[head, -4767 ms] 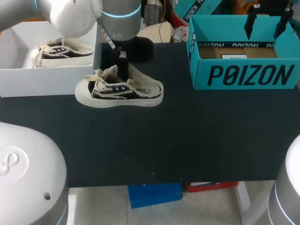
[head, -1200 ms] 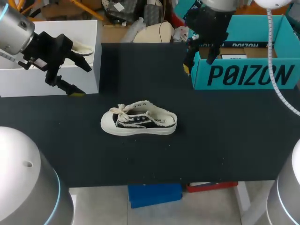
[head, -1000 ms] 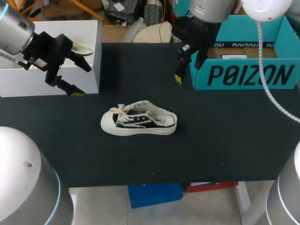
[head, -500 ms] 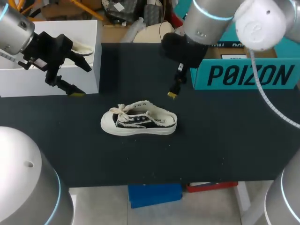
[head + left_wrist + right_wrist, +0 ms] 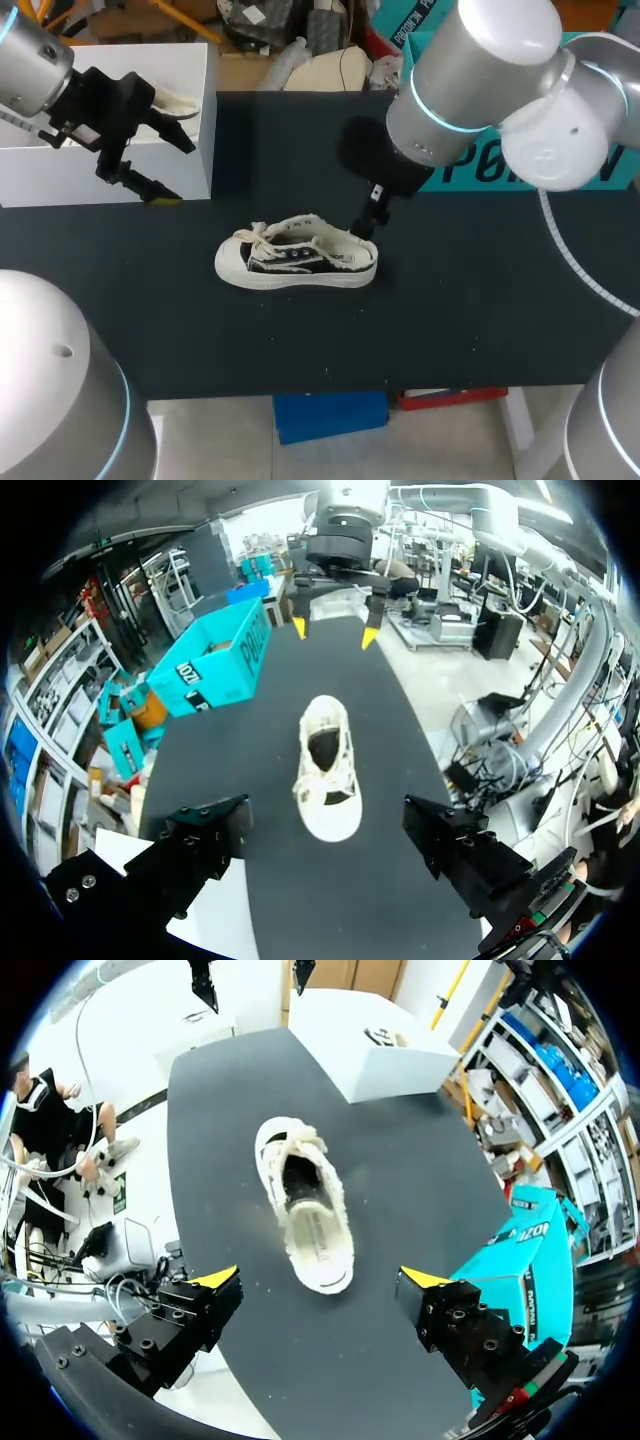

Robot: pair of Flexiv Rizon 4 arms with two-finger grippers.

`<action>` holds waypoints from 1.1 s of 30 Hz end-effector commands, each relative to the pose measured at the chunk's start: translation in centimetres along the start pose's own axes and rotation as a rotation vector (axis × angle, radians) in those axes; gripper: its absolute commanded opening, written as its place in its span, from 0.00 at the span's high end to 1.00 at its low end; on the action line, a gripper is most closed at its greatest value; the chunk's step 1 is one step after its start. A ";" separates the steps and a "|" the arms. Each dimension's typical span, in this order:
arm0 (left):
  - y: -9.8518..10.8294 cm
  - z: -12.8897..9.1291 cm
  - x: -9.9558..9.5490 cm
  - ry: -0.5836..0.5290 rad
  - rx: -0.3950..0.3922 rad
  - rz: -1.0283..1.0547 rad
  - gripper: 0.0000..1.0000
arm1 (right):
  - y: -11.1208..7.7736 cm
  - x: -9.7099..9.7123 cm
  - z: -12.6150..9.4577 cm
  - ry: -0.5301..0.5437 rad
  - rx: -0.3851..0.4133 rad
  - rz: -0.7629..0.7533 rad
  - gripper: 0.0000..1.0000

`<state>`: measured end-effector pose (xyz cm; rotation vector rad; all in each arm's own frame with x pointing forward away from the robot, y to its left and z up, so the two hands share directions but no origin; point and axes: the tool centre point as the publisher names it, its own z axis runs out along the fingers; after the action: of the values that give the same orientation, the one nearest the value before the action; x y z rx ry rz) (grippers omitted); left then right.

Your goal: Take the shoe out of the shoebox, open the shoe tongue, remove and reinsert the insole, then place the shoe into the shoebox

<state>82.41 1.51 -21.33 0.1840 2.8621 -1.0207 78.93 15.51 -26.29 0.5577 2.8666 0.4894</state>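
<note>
A cream and black low shoe (image 5: 297, 254) lies on its sole mid-table, toe towards the left. My right gripper (image 5: 366, 222) hangs open just above its heel; in the right wrist view the shoe (image 5: 305, 1210) lies lengthwise ahead of that gripper (image 5: 320, 1280), heel nearest. My left gripper (image 5: 165, 165) stands open and empty by the front wall of the white shoebox (image 5: 100, 175). Seen from the left wrist, the shoe (image 5: 325, 770) points its toe at the left gripper (image 5: 330, 835), and the right gripper (image 5: 334, 632) hovers beyond the heel.
A second shoe (image 5: 385, 1037) lies in the white shoebox (image 5: 370, 1060). A teal box (image 5: 478, 165) at the back right is largely hidden by my right arm. The black table (image 5: 450, 320) runs in front of the shoe.
My right arm has swung from the teal box down and left to the shoe's heel. The left arm has moved aside and opened its gripper. Since the oldest frame the shoe has moved from beside the white box to mid-table.
</note>
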 end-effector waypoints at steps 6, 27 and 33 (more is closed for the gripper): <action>0.1 0.2 0.0 -0.002 0.000 0.002 0.00 | -1.9 0.2 1.3 0.215 -0.477 -0.086 0.00; 0.1 0.2 0.0 -0.002 0.000 0.002 0.00 | -2.8 0.3 1.7 0.264 -0.558 -0.153 0.00; 0.1 0.2 0.0 -0.002 0.000 0.002 0.00 | -4.1 -0.8 2.7 0.165 -0.511 -0.199 0.00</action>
<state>82.42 1.51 -21.33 0.1843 2.8624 -1.0210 79.53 12.68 -29.76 0.1432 2.7856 1.1852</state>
